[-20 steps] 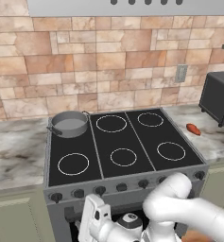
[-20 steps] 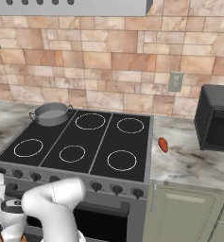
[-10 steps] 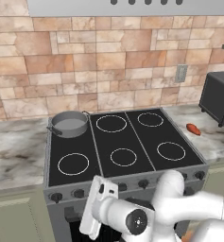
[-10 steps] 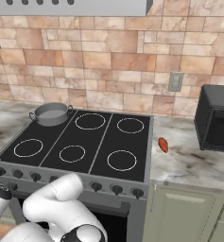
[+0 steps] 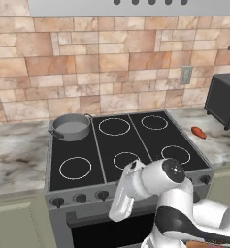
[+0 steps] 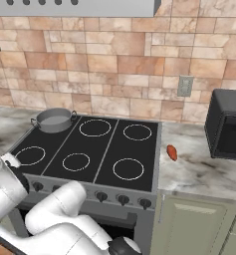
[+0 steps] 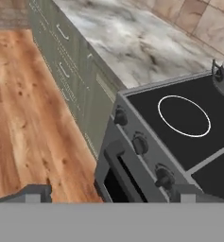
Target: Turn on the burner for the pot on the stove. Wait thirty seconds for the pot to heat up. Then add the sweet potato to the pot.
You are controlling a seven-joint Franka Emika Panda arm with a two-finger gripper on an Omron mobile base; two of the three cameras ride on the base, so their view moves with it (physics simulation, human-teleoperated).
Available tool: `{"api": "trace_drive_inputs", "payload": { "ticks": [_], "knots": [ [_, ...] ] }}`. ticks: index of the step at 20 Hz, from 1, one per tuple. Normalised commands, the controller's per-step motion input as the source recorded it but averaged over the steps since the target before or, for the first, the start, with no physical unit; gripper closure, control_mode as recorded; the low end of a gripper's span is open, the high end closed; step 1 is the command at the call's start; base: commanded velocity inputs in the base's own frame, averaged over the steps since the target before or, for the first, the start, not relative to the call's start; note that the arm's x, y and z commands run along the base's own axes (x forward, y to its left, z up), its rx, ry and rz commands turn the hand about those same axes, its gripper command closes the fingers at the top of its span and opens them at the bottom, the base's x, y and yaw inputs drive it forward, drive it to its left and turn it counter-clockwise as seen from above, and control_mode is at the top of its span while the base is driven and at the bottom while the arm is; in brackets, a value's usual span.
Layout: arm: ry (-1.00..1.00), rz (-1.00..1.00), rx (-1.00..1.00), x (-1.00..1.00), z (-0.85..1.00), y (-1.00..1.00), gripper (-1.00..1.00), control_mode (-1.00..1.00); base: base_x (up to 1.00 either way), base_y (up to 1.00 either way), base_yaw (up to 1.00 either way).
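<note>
While the arm is folded low in front of the stove, the pot sits on the stove's rear left ring, and the sweet potato lies on the marble counter just beside the stove's right edge, well apart from the pot. The gripper hangs in front of the middle of the stove's front edge above the wooden floor, near the black knobs. Its two tips stand far apart, holding nothing.
</note>
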Motion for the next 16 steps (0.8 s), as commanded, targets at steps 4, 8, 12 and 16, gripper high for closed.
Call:
{"api": "trace_drive_inputs", "payload": {
  "ticks": [4,8,12,16],
  "knots": [
    [0.29,-0.14,0.13,0.00,0.59,-0.46,-1.00,-1.00,0.00,0.00,0.00],
    [0.29,-0.21,0.03,0.00,0.50,-0.23,-1.00,-1.00,0.00,0.00,0.00],
    [0.07,-0.10,0.00,0.00,0.11,-0.16,-1.00,-1.00,0.00,0.00,0.00],
    [0.00,0.00,0.00,0.00,0.00,0.00,-1.00,-1.00,0.00,0.00,0.00]
  ]
}}
